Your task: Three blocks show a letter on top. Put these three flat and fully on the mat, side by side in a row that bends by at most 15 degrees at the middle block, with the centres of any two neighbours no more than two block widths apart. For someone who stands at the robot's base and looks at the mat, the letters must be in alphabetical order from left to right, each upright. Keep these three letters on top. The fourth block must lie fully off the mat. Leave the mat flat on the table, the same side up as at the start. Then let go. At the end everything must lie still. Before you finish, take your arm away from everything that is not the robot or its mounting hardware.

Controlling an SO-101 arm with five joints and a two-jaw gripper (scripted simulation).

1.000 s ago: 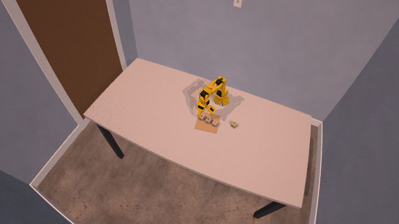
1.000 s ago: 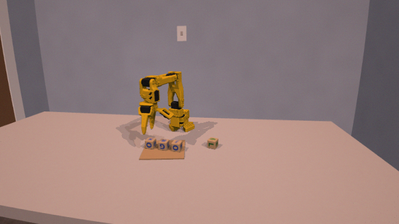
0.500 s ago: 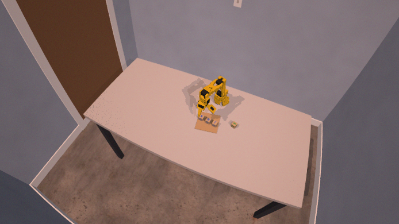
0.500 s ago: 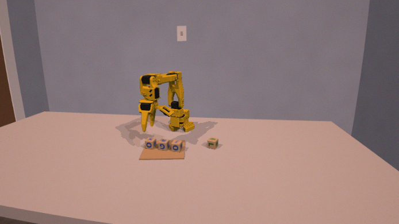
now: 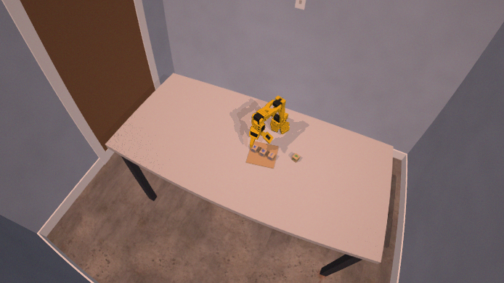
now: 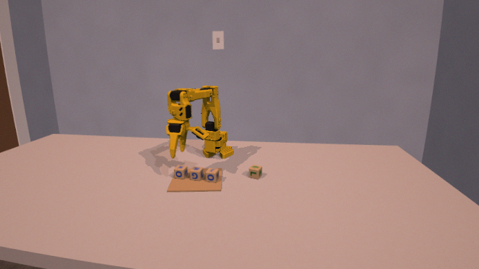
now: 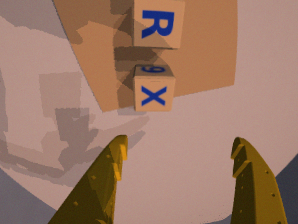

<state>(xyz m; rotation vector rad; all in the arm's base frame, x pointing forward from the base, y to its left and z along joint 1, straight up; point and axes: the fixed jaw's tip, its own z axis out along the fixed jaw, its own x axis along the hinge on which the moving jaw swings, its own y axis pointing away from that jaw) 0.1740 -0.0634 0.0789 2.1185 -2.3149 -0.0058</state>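
The X block (image 5: pixel 254 148) (image 6: pixel 180 172) (image 7: pixel 154 95), the R block (image 5: pixel 263 152) (image 6: pixel 196 174) (image 7: pixel 157 22) and a third blue-lettered block (image 5: pixel 271 154) (image 6: pixel 212 175) stand in a nearly straight row with small gaps on the flat mat (image 5: pixel 260 162) (image 6: pixel 194 185) (image 7: pixel 205 50). From the base, X is rightmost; R looks upright. The third top letter is too small to read. X is close to the mat's edge; whether its base is fully on it is hard to tell. My gripper (image 6: pixel 177 153) (image 7: pixel 180 139) is open and empty, raised just past X's end of the row.
The fourth block (image 5: pixel 295 157) (image 6: pixel 255 172), with green letters, lies on the table (image 5: pixel 327 191) (image 6: pixel 317 210), fully off the mat and beyond the third block's end of the row. The robot's base (image 5: pixel 279 123) (image 6: pixel 215 144) stands behind the mat. Arm shadows fall beside the row.
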